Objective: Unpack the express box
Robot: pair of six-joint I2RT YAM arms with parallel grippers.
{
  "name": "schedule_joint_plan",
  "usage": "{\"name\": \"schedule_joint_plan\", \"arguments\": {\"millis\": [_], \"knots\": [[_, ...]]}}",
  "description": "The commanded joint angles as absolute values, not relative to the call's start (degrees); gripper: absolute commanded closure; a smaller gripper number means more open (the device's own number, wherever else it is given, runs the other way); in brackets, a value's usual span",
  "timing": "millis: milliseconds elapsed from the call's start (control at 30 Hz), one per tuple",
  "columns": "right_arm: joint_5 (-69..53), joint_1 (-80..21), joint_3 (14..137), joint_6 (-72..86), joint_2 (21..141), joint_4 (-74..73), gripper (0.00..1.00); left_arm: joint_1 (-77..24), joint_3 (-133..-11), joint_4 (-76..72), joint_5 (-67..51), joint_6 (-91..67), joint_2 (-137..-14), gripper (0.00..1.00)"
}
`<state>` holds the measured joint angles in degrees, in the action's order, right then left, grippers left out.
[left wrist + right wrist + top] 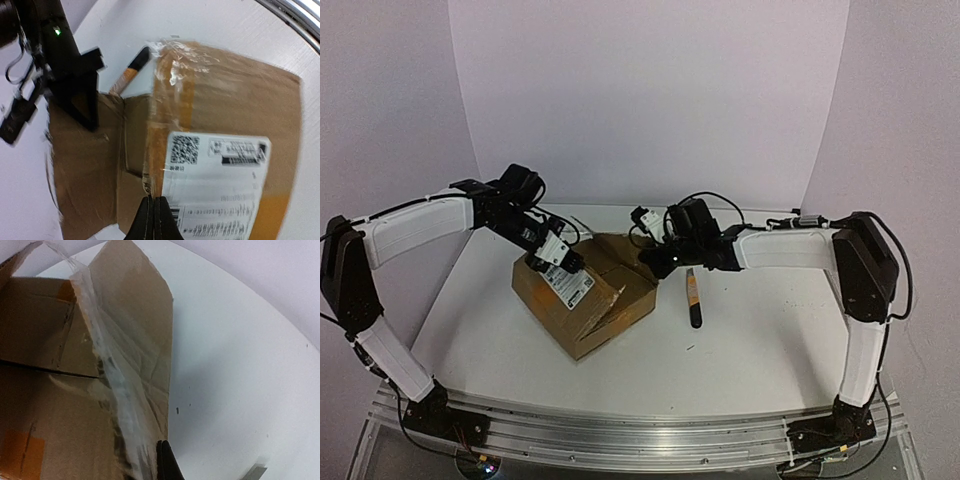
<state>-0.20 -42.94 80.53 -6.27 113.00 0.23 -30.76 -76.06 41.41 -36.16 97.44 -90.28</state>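
Note:
The express box (590, 312) is a brown carton in the middle of the table, with its top flaps parted. In the left wrist view the express box (225, 100) shows a white label (215, 185) and clear and orange tape. My left gripper (568, 262) (153, 201) is shut, pinching the inner edge of the labelled flap. My right gripper (656, 262) (164, 445) is shut at the lower corner of the opposite flap (135, 315), which stands raised with a strip of clear tape along it. What lies inside the box is hidden.
A yellow-black utility knife (693, 297) (132, 70) lies on the table just right of the box, under the right arm. The right arm's black wrist (75, 85) hangs over the box's far side. White walls close the back and sides.

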Motion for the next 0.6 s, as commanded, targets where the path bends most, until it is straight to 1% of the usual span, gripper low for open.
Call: {"name": "schedule_joint_plan", "arguments": {"millis": [0, 233, 400, 567], "knots": [[3.9, -35.8, 77.1, 12.1, 107.8, -9.7, 1.0, -27.1, -70.6, 44.7, -34.1, 93.7, -83.4, 1.0], [0.7, -34.0, 71.9, 18.6, 104.5, -10.4, 1.0, -23.2, -63.8, 42.8, -30.6, 91.8, -80.3, 1.0], [-5.2, -30.9, 67.1, 30.5, 103.6, -9.7, 1.0, -20.4, -57.2, 37.4, -27.3, 92.1, -76.9, 1.0], [-9.7, -30.3, 61.9, 37.7, 102.6, -3.7, 1.0, -17.0, -50.9, 33.0, -23.4, 91.7, -74.4, 1.0]]}}
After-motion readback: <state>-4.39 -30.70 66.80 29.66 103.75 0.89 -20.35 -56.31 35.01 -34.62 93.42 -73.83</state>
